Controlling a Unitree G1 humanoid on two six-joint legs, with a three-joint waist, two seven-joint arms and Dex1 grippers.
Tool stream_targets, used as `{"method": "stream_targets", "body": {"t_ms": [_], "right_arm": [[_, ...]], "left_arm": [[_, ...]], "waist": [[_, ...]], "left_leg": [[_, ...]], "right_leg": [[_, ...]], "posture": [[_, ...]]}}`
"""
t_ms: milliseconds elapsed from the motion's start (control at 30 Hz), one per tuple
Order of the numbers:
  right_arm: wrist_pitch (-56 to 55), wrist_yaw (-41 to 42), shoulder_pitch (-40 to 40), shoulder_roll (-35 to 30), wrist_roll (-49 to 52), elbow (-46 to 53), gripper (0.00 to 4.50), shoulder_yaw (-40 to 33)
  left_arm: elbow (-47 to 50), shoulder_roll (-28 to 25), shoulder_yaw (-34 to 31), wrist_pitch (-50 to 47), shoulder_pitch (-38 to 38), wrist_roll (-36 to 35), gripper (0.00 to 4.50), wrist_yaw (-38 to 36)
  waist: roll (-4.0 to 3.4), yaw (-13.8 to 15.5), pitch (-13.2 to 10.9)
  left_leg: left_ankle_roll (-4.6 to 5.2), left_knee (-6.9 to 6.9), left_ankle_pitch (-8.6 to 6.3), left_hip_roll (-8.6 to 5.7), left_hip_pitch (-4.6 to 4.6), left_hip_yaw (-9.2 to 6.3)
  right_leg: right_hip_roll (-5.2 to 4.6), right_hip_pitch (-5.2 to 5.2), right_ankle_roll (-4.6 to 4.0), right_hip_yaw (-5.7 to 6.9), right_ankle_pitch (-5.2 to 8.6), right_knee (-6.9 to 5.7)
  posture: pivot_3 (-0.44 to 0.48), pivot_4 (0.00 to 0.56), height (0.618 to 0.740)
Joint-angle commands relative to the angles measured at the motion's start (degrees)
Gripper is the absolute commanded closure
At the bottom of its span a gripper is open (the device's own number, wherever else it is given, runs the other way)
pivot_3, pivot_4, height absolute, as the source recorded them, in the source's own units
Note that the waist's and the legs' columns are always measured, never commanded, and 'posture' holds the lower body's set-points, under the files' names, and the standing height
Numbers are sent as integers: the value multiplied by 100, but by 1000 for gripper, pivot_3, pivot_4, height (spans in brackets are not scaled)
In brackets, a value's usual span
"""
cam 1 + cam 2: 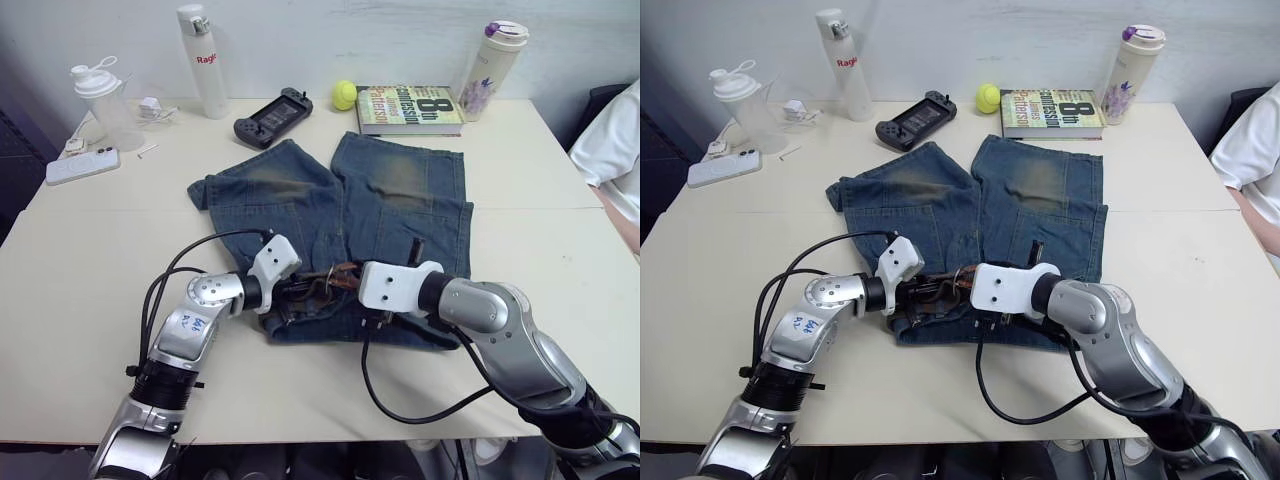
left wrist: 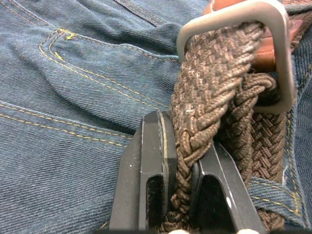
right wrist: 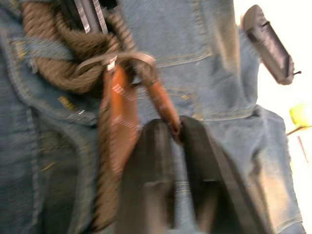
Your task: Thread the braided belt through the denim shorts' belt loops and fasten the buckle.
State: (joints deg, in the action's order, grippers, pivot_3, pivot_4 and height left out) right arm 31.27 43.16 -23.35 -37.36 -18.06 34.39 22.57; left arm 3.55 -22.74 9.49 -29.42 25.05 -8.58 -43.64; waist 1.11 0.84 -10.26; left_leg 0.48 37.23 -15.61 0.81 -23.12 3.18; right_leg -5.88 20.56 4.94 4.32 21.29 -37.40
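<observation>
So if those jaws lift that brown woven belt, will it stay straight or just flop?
Probably flop: the braided belt already bends and doubles back through the buckle. Its coarse weave looks grippy, so it likely won't slip from the left gripper. The metal buckle end would probably hang lowest.

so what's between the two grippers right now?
The braided belt and its buckle, bunched on the shorts waistband. The left gripper pinches the braid in the left wrist view; the right gripper pinches the brown leather end.
</observation>
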Motion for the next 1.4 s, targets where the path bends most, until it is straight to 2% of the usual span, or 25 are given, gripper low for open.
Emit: {"method": "stream_targets", "body": {"t_ms": [33, 200, 333, 433, 533, 567, 700, 800, 900, 933, 967, 1100, 1267, 1400], "right_arm": [[-67, 29, 30, 28, -103, 123, 4416, 65], [-25, 55, 122, 61, -151, 105, 4416, 145], [-9, 50, 156, 106, -174, 81, 4500, 150], [-19, -24, 209, 177, -139, 92, 4500, 73], [-128, -81, 269, 254, 9, 132, 4500, -112], [-146, -84, 284, 270, 45, 138, 4500, -152], [-256, -93, 311, 262, 121, 91, 4500, -256], [-348, -95, 326, 240, 128, 14, 4500, -317], [-407, -101, 340, 220, 139, -30, 4500, -350], [-410, -101, 343, 223, 144, -31, 4500, -362], [-414, -100, 346, 227, 147, -32, 4500, -371], [-390, -100, 351, 253, 178, 2, 4500, -438], [-334, -137, 421, 205, 247, 12, 4500, -667], [-270, -204, 741, 135, 528, 82, 4500, -1355]], "left_arm": [[23, 35, 26, 98, 27, -78, 4500, -31], [135, 69, -154, 173, 26, -217, 4500, -22], [311, 167, -533, -61, 0, -706, 2762, -115], [679, -52, -934, -411, -134, -1064, 1416, -142], [1157, -449, -1848, -1161, -469, -2127, 88, -428], [1249, -572, -2025, -1350, -561, -2380, 88, -511], [1367, -1176, -1972, -1238, -1157, -2353, 88, -875], [1373, -1209, -1833, -1087, -1264, -2321, 949, -891], [1298, -1159, -1658, -786, -1284, -2143, 2051, -862], [1288, -1066, -1642, -809, -1230, -2195, 2225, -781], [1275, -1005, -1623, -813, -1192, -2231, 2688, -722], [1127, -1087, -979, -331, -1325, -1643, 4481, -802], [650, -1228, -308, 126, -1441, -891, 4481, -727], [202, -1232, 22, 560, -1430, -440, 4481, -605]], "waist": [[0, 2, 0], [0, -4, 0], [0, -7, 0], [0, -26, -1], [-1, -90, -1], [-1, -101, -2], [-7, -110, -5], [-4, -46, -7], [-4, -29, -7], [-4, -38, -7], [-5, -54, -7], [-5, -90, -7], [-6, -95, -7], [-8, -53, -5]], "left_leg": [[0, 0, 0, 0, 0, 0], [0, 0, 0, 0, 0, 0], [0, 0, 0, 1, -1, -1], [-1, -1, 0, 2, -1, -1], [-3, -5, 1, 6, -2, -4], [-4, -6, 1, 6, -2, -6], [-8, -11, 0, 8, 5, -5], [-7, -5, -1, 5, 0, -10], [-5, -3, -2, 2, -1, -17], [-5, -5, -2, 1, 0, -16], [-5, -7, -2, 1, 0, -15], [-6, -12, -2, 3, -1, -14], [-6, -12, -2, 4, 1, -14], [-4, -10, -3, 3, 4, -14]], "right_leg": [[0, 0, 0, 0, 0, 0], [0, 0, 0, 0, 0, 0], [0, 0, 0, 1, 0, 1], [1, 1, 0, 1, 0, 0], [1, 2, 0, 1, 0, 2], [1, 1, 0, 2, 0, 2], [3, -1, 0, 0, 0, 8], [0, -2, 0, 1, 0, 16], [-2, -9, 0, -1, 0, 41], [-4, -9, 0, -2, 0, 41], [-2, -8, 0, -2, 0, 41], [2, -7, 0, 0, 0, 38], [5, -6, 0, -1, 0, 40], [-1, -13, 0, -1, 0, 41]], "posture": [[0, 150, 740], [0, 150, 740], [0, 150, 740], [0, 150, 740], [0, 150, 740], [0, 150, 740], [0, 150, 740], [0, 150, 740], [0, 150, 740], [0, 150, 740], [0, 150, 740], [0, 150, 740], [0, 150, 740], [0, 150, 740]]}}
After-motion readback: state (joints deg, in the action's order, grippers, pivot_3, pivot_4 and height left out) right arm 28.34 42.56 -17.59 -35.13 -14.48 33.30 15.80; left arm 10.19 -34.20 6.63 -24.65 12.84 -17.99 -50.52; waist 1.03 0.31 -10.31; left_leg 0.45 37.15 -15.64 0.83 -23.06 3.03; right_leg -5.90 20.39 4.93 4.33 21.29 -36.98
